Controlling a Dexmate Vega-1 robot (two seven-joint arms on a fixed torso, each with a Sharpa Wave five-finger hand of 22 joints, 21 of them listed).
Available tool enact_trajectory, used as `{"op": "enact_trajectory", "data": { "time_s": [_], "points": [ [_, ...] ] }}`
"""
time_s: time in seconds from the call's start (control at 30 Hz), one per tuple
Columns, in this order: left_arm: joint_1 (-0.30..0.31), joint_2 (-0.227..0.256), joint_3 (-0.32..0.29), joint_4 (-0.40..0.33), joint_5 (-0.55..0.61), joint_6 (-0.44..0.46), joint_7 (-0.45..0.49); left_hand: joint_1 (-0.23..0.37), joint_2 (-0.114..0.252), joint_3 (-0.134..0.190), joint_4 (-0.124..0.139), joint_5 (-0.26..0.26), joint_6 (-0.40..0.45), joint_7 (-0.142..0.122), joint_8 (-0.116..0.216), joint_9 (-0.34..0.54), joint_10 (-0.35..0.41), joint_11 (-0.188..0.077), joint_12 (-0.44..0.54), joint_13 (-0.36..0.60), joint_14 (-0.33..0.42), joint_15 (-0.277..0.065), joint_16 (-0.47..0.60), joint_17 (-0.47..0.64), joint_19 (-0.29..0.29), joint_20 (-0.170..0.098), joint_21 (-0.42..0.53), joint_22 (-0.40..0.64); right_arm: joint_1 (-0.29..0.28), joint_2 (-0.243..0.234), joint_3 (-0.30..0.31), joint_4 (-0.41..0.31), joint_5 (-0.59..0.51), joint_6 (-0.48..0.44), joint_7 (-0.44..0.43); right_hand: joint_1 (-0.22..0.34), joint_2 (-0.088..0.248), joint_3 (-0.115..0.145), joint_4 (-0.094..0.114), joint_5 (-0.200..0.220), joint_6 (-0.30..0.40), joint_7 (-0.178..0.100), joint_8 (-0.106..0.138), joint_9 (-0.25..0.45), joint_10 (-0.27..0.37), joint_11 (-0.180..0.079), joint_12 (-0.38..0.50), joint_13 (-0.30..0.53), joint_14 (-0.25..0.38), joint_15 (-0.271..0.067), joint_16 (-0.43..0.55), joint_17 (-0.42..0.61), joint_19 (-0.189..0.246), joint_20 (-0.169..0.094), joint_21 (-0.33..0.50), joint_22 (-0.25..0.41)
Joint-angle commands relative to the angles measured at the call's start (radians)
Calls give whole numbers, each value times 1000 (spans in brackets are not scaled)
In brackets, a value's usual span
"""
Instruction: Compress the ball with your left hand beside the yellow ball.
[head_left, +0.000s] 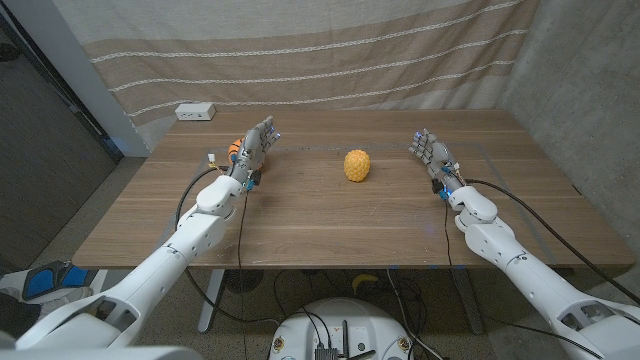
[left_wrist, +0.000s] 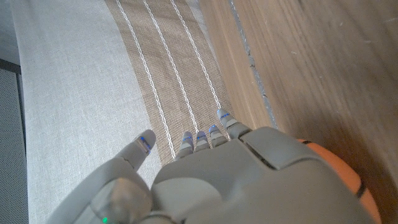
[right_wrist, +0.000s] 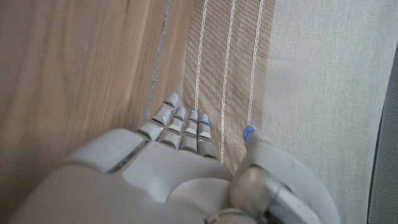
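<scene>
left hand hovers open over the orange ball, ungrasped; next, close fingers and squeeze.

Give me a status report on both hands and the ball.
Left hand beside orange ball, not gripping. Right hand open, holding nothing. Yellow ball mid-table, apart from both. Nothing in the way.

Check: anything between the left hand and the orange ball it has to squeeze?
Nothing visible. The left hand is already right at the orange ball, which peeks out from behind it. The yellow ball sits apart, toward the table's middle.
</scene>
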Motion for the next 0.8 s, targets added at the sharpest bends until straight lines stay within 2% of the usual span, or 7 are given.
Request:
{"op": "enact_trajectory", "data": {
  "time_s": [0.03, 0.3, 0.43, 0.8],
  "points": [
    [-26, -5, 0, 33, 31, -59, -13, -10, 7, -1, -16, -4, 17, -9, 10, 3, 10, -1, 6, 3, 10, 0, -1, 3, 7, 7, 10, 4, -12, -2, -4, -21, -14, -9, -30, 15, -7, 3, -15, -4, 9, 3, -6, 2, 7, 3, -2, 1, 7, 13, 0, -2, 10, 6, -2, 4],
    [-28, 20, 2, -3, 105, -59, 48, -9, -10, -9, -36, -9, 27, -17, 9, 3, 20, 0, 6, 3, 19, -3, -3, 3, 13, 8, 9, 4, -7, 6, -6, -15, -19, -6, -40, 21, -14, 6, -31, -7, 13, 9, -11, 2, 12, 10, -3, -2, 16, 24, 2, -7, 21, 17, -6, 4],
    [-31, 37, 8, -26, 166, -52, 92, -9, -18, -13, -46, -11, 32, -20, 9, 3, 25, 0, 6, 3, 25, -4, -3, 3, 16, 17, 9, 4, -5, 11, -7, -9, -19, -4, -41, 23, -16, 7, -37, -8, 15, 11, -14, 2, 17, 15, -3, -3, 22, 30, 4, -8, 26, 23, -7, 5],
    [-36, 61, 18, -64, 300, -31, 196, -4, -29, -18, -71, -15, 47, -27, 8, 3, 36, 4, 6, 3, 35, -6, -5, 3, 20, 20, 6, 3, -3, 17, -5, 0, -18, 5, -43, 25, -17, 9, -48, -8, 23, 13, -16, 3, 22, 14, -3, -4, 31, 37, 7, -11, 35, 28, -9, 5]
  ]
}}
